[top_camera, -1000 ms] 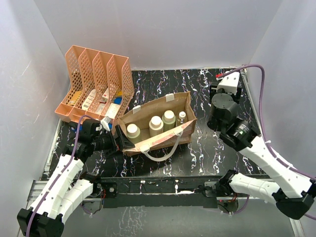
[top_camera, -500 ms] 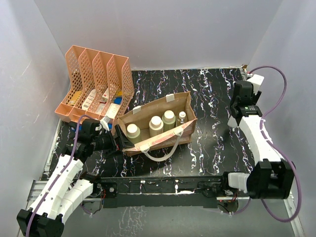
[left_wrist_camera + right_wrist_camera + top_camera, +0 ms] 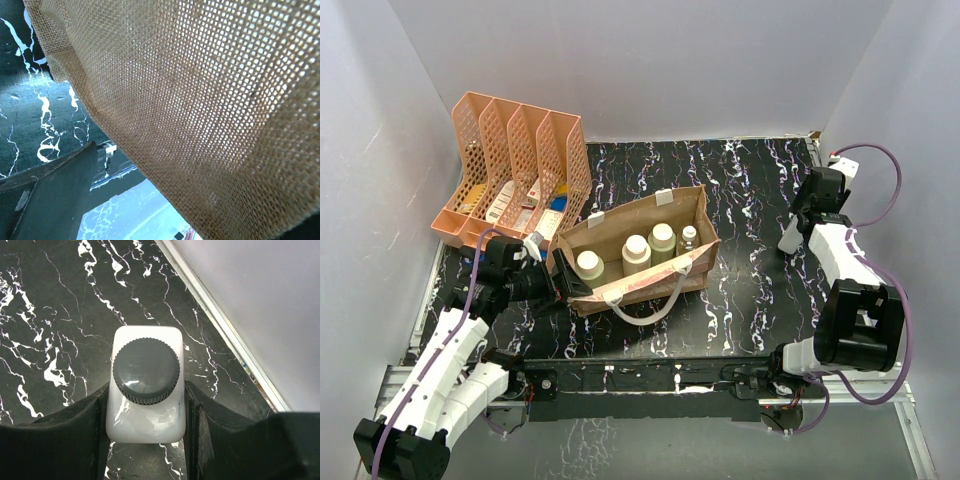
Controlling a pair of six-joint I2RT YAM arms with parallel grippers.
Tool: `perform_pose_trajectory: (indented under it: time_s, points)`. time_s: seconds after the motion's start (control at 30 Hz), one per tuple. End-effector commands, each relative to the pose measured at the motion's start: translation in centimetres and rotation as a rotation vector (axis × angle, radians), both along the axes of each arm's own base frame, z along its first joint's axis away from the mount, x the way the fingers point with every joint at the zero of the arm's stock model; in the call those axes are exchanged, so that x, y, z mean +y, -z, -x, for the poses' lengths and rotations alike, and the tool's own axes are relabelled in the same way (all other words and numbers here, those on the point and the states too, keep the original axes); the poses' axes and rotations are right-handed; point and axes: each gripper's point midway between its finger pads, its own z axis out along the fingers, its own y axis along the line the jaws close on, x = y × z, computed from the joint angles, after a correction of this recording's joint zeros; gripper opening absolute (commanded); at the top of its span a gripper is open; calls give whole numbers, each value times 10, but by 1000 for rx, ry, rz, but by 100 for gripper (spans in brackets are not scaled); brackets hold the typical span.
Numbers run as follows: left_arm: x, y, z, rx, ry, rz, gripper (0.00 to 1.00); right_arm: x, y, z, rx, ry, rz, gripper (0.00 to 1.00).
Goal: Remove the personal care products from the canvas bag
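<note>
The tan canvas bag (image 3: pixel 650 262) stands open mid-table with white loop handles. Inside it stand three cream bottles with white caps (image 3: pixel 636 252) and a small clear bottle (image 3: pixel 689 237). My left gripper (image 3: pixel 565 285) is at the bag's left end, open beside its fabric wall; the weave (image 3: pixel 200 100) fills the left wrist view, with one finger (image 3: pixel 50 195) at the lower left. My right gripper (image 3: pixel 146 412) is shut on a white bottle with a grey round cap (image 3: pixel 146 371), held upright low over the table near the right edge. This bottle also shows in the top view (image 3: pixel 788 238).
An orange-pink mesh file rack (image 3: pixel 515 175) with small boxes and blue items stands at the back left. The metal table rail (image 3: pixel 220 325) and the right wall run close beside the held bottle. Black marble tabletop (image 3: pixel 750 290) lies between bag and right arm.
My right arm has swung from near the bag out to the table's right edge and folded down low, carrying the white bottle. The left gripper and the bag have stayed put.
</note>
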Motion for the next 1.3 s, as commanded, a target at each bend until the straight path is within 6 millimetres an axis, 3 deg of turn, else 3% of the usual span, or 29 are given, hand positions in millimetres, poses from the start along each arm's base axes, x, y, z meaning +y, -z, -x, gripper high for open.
perform_pose_trajectory:
  time_s: [0.0,0.2,0.3,0.4,0.87,1.1,1.27]
  points:
    - [0,-10,1,-8,1,12,97,-16,-45,-30,-206,11,46,8]
    - [0,-12,1,-13,7,11,97,-15,-25,-27,-154,18,19,9]
    - [0,-14,0,-18,9,11,97,-14,-25,-24,-149,17,19,30]
    - [-1,-16,-1,-21,11,14,97,-15,-32,-22,-159,16,31,40]
    - [-1,-21,-3,-35,14,9,97,-7,-31,-16,-116,-34,18,67]
    - [-1,-22,-2,-42,15,14,97,-5,-40,-9,-118,-36,20,73]
    - [-1,-23,-2,-45,22,9,97,3,-53,-4,-129,-66,1,90]
